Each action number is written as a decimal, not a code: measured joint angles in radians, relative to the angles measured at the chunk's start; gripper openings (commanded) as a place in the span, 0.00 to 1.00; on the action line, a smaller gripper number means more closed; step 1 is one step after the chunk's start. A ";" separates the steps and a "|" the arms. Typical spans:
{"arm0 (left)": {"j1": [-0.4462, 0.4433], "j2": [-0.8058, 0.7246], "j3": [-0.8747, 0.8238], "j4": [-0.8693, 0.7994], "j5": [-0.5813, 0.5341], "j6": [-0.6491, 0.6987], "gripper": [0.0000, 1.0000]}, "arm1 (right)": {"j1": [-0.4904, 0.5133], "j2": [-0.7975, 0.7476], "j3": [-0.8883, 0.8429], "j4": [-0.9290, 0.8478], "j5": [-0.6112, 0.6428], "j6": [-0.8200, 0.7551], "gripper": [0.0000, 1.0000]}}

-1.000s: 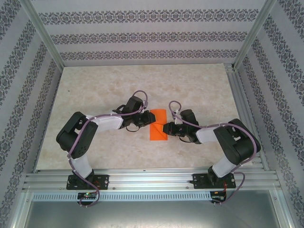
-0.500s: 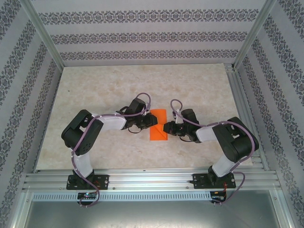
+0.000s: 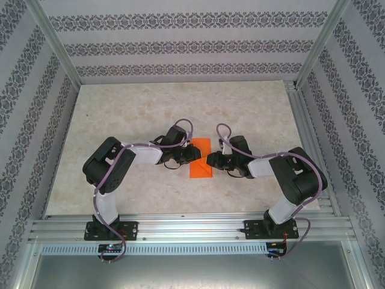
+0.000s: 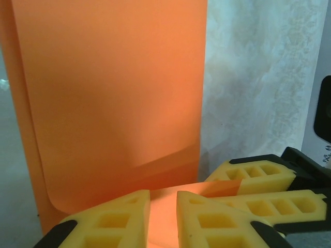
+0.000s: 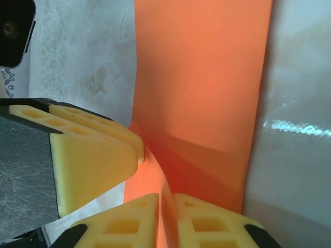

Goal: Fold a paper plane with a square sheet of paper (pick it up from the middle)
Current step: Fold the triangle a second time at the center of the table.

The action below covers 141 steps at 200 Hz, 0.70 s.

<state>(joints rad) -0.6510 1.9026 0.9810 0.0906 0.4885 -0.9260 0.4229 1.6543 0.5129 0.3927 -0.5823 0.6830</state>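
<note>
The square sheet of paper (image 3: pixel 200 164) lies mid-table, bright orange and folded into an upright rectangle; no paper plane shape is in view. My right gripper (image 3: pixel 210 161) is at its right edge, slightly open around a lifted flap that runs edge-on between its fingers (image 5: pixel 165 199). My left gripper (image 3: pixel 194 154) is at the left edge. Its jaws (image 4: pixel 163 194) stand a narrow gap apart, and the pale flap shows through the gap. Its fingertip (image 5: pixel 132 150) touches the flap's curl. The rest of the sheet (image 4: pixel 114 93) (image 5: pixel 207 77) lies flat.
The pale marbled table (image 3: pixel 132 114) has bare room all round the paper. Aluminium rails (image 3: pixel 192 226) run along the near edge, and posts and patterned walls close in the sides and back.
My left gripper has slid right onto the paper's left edge. The right gripper has barely moved, still around the flap.
</note>
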 measured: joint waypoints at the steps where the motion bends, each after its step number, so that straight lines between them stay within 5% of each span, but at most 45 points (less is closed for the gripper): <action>1: 0.000 0.000 0.000 0.000 0.000 0.000 0.22 | 0.000 0.000 0.000 -0.001 0.000 0.000 0.20; 33: 0.000 0.007 0.000 0.001 -0.001 -0.006 0.22 | 0.000 -0.024 0.005 -0.068 0.000 -0.015 0.28; 69: 0.000 0.007 0.000 0.004 -0.003 -0.012 0.22 | 0.000 -0.073 0.006 -0.140 0.001 -0.051 0.25; 117: 0.000 0.007 0.000 0.019 -0.003 -0.018 0.22 | 0.000 -0.080 0.029 -0.209 0.006 -0.095 0.09; 141: 0.000 0.007 0.000 0.021 -0.003 -0.018 0.24 | 0.000 -0.076 0.042 -0.226 0.008 -0.109 0.08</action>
<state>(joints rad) -0.6510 1.9099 0.9810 0.1116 0.4854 -0.9443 0.4225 1.5784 0.5552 0.1669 -0.5743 0.5735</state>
